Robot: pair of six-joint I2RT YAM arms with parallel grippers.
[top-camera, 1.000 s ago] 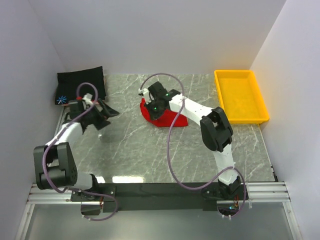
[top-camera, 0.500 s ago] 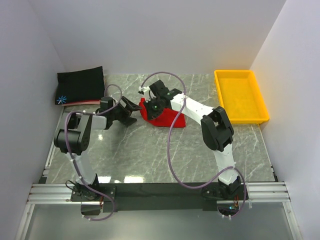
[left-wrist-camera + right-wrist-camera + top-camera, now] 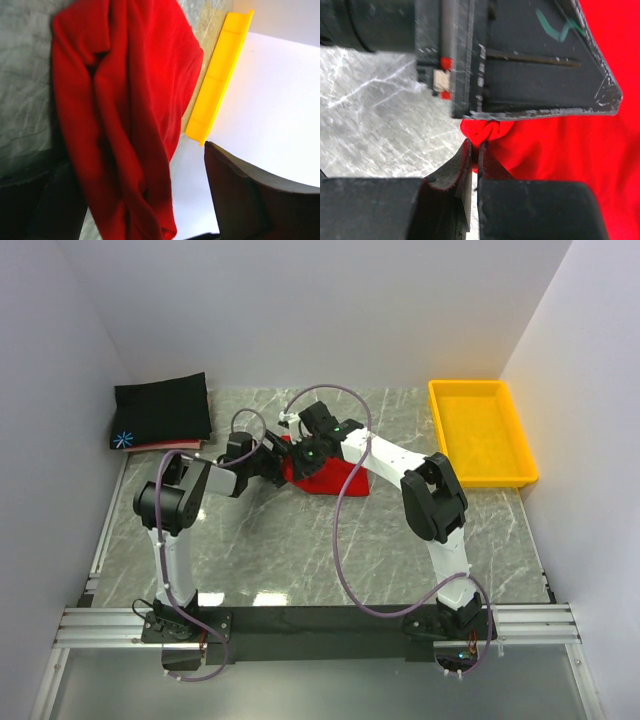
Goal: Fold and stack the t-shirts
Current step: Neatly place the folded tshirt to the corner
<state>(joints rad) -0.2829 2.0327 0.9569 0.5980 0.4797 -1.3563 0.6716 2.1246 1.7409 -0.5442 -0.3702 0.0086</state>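
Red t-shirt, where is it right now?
In the top view the red t-shirt lies bunched mid-table toward the far edge, pinched by the right gripper, with the open left gripper at its left edge.

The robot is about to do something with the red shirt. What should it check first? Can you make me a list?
1. Right gripper is shut on the red t-shirt: ok, it pinches a small fold at the edge.
2. Left gripper is open: ok, the jaws stand wide.
3. Red cloth sits between the left jaws: ok in the left wrist view.
4. Left gripper has hold of the shirt: not ok, not closed yet.
5. The two grippers are clear of each other: cannot tell, they are very close.
6. Red t-shirt is flat: not ok, it is bunched.
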